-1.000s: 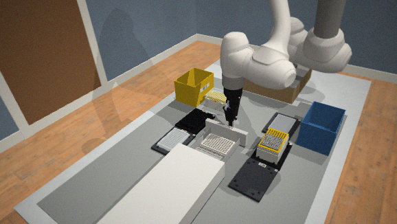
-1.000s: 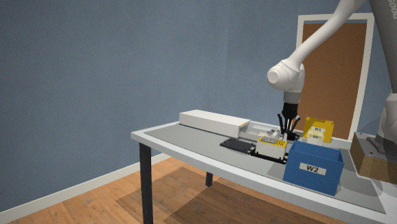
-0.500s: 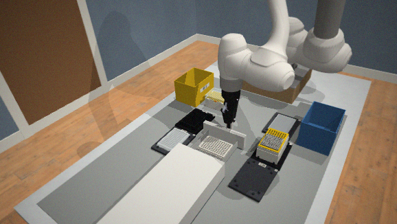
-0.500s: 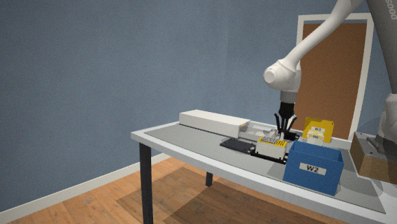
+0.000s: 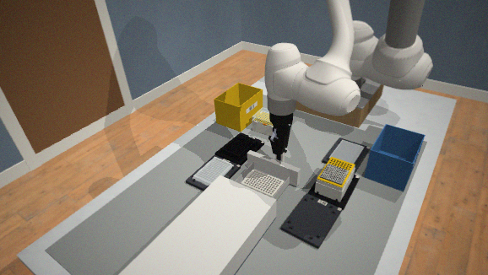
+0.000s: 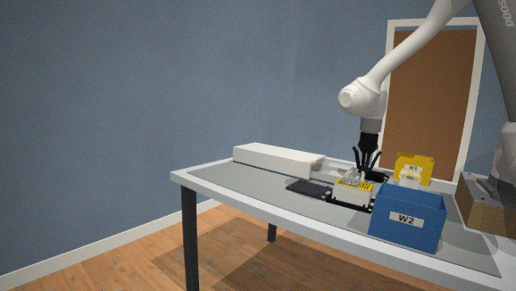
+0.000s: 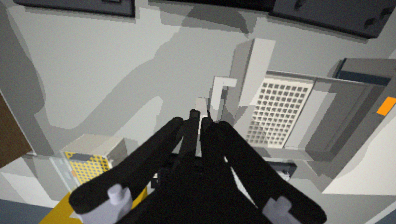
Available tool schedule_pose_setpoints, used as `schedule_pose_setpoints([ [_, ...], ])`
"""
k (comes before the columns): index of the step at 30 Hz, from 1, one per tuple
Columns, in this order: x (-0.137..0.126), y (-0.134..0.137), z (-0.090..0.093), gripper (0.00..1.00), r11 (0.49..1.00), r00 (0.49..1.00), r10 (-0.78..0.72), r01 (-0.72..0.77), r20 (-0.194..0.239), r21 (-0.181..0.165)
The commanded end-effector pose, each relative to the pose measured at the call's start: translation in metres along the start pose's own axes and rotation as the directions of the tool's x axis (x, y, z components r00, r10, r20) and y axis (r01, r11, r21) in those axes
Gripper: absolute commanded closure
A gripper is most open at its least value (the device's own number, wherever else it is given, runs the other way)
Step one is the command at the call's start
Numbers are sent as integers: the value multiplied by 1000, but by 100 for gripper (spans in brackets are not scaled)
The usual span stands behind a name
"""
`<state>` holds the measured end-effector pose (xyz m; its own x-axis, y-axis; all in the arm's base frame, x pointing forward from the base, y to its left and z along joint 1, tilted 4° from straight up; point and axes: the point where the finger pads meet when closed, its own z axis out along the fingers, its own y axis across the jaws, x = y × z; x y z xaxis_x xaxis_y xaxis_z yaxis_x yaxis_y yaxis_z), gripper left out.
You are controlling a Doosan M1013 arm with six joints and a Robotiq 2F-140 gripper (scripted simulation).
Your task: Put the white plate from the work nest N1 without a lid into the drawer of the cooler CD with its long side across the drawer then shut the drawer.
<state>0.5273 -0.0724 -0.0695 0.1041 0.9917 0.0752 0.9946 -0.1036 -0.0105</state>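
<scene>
Already in the open drawer [image 5: 295, 173], the white plate [image 5: 262, 183] lies beyond the closed, empty jaws.

A white label reading "W2" fronts the blue bin [image 6: 408, 220]; the robot arm [image 6: 508, 18], at one o'clock, carries partial grey lettering, seemingly "DOOS". The yellow bin's [image 6: 412, 169] label reads "W1".

Blue-grey walls [image 6: 134, 80] with a pale skirting board [image 6: 89, 250] enclose a wooden plank floor [image 5: 84, 169], a brown panel in a pale frame [image 5: 51, 63] hangs on one wall, and the grey counter [image 6: 250, 196] stands on dark legs [image 6: 189, 236].
</scene>
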Motion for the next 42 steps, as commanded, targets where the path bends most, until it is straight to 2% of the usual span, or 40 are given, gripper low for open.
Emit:
schedule_pose_setpoints([
  [1, 0, 4, 0, 100, 1000, 1000, 0, 0, 0, 0],
  [42, 0, 50, 0, 100, 1000, 1000, 0, 0, 0, 0],
])
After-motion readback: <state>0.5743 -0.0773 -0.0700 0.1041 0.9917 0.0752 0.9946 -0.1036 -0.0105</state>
